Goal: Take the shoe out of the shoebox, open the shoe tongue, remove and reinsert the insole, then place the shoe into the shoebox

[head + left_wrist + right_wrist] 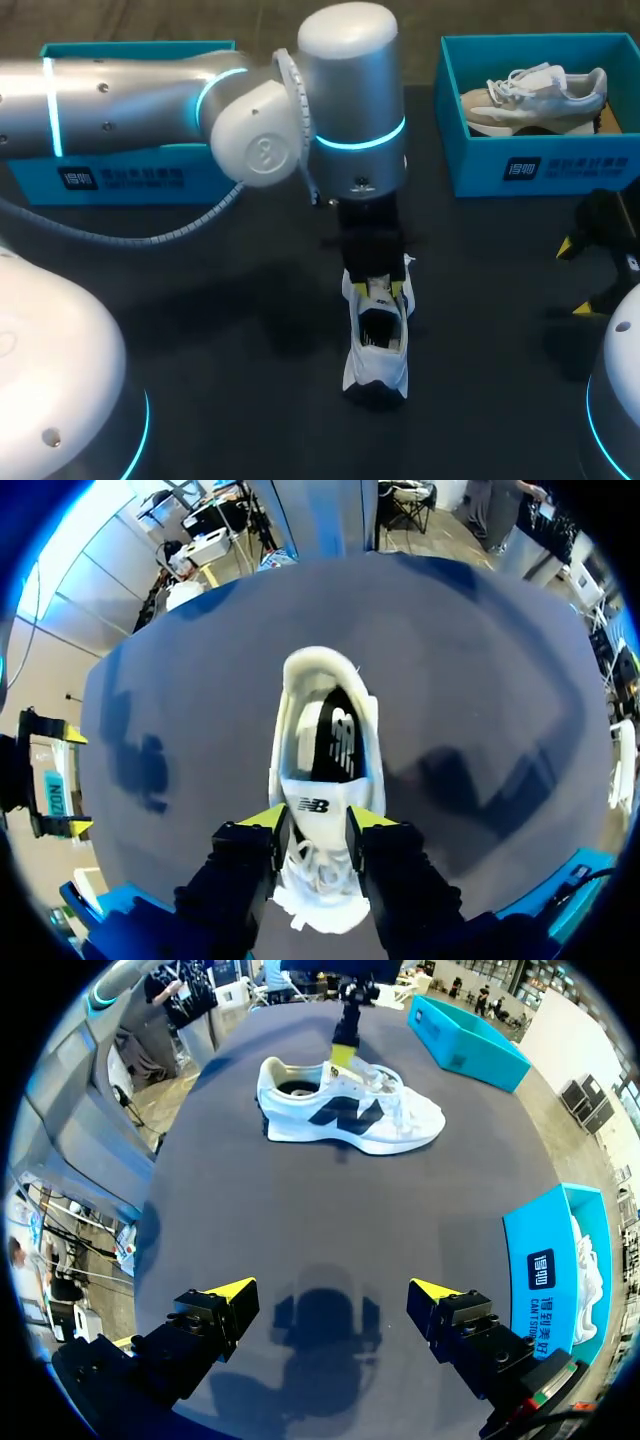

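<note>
A white sneaker (pixel 377 345) with a dark side logo stands upright in the middle of the table, also seen as the sneaker (pixel 350 1115) in the right wrist view. My left gripper (pixel 378 290) comes down onto its laced part from above. In the left wrist view the left gripper (pixel 317 820) is opening around the shoe tongue (pixel 313 805), one yellow tip on each side. The dark insole (pixel 335 740) lies inside the shoe ahead of the fingers. My right gripper (pixel 333 1290) hangs open and empty over bare table at the front right, far from the shoe.
A blue shoebox (pixel 540 165) at the back right holds a second, beige and white shoe (pixel 535 98). Another blue box (pixel 120 175) stands at the back left, partly hidden by my left arm. The dark tabletop (pixel 200 320) around the sneaker is bare.
</note>
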Robot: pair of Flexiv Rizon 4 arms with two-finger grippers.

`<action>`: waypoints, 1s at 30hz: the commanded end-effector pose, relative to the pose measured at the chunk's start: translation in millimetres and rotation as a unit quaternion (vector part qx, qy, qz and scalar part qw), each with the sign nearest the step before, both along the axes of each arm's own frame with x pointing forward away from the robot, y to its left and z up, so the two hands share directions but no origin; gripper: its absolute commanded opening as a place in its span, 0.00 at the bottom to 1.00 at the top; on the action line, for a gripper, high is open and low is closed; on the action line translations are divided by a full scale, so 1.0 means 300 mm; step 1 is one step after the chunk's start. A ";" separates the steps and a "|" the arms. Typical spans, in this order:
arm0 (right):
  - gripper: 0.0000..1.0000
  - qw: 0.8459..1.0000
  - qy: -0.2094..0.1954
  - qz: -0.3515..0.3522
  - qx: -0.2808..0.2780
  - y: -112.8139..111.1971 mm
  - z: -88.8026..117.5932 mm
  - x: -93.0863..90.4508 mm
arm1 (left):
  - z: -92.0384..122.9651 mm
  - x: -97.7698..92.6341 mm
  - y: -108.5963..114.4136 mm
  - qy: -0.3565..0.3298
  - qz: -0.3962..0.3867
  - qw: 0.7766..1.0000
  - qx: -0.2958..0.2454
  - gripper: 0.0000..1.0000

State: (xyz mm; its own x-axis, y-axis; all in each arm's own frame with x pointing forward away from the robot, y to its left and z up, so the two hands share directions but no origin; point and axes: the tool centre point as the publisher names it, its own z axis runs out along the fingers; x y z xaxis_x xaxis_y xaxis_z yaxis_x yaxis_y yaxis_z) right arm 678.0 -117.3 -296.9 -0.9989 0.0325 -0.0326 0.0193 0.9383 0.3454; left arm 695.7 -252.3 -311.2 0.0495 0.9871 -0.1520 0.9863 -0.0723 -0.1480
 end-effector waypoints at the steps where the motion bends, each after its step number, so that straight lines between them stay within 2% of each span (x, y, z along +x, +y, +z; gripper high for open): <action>1: 1.00 1.000 0.000 0.000 -0.002 0.001 0.000 -0.002 | 0.121 -0.039 0.069 -0.019 0.031 0.999 -0.001 0.44; 4: 1.00 1.000 0.000 0.000 -0.002 0.001 0.000 -0.002 | 0.156 -0.051 0.072 0.004 0.095 0.995 0.011 0.48; 6: 1.00 1.000 0.000 0.000 -0.002 0.001 0.000 -0.002 | 0.170 -0.053 0.076 0.039 0.155 0.987 0.021 0.46; 7: 1.00 1.000 0.000 0.000 -0.002 0.001 0.000 -0.002 | 0.174 -0.055 0.080 0.066 0.176 0.982 0.025 0.48; 9: 1.00 1.000 0.000 0.000 -0.002 0.001 0.000 -0.002 | 0.177 -0.058 0.087 0.091 0.206 0.974 0.034 1.00; 11: 1.00 1.000 0.000 0.000 -0.002 0.001 0.000 -0.002 | 0.180 -0.067 0.093 0.088 0.227 0.969 0.048 1.00; 13: 1.00 1.000 0.000 0.000 -0.002 0.001 0.000 -0.002 | 0.193 -0.098 0.093 0.042 0.219 0.972 0.075 1.00; 28: 1.00 1.000 0.000 0.000 -0.002 0.001 0.000 -0.002 | 0.193 -0.098 0.093 0.042 0.219 0.972 0.075 1.00; 30: 1.00 1.000 0.000 0.000 -0.002 0.001 0.000 -0.002 | 0.188 -0.133 0.081 0.045 0.263 0.961 0.074 1.00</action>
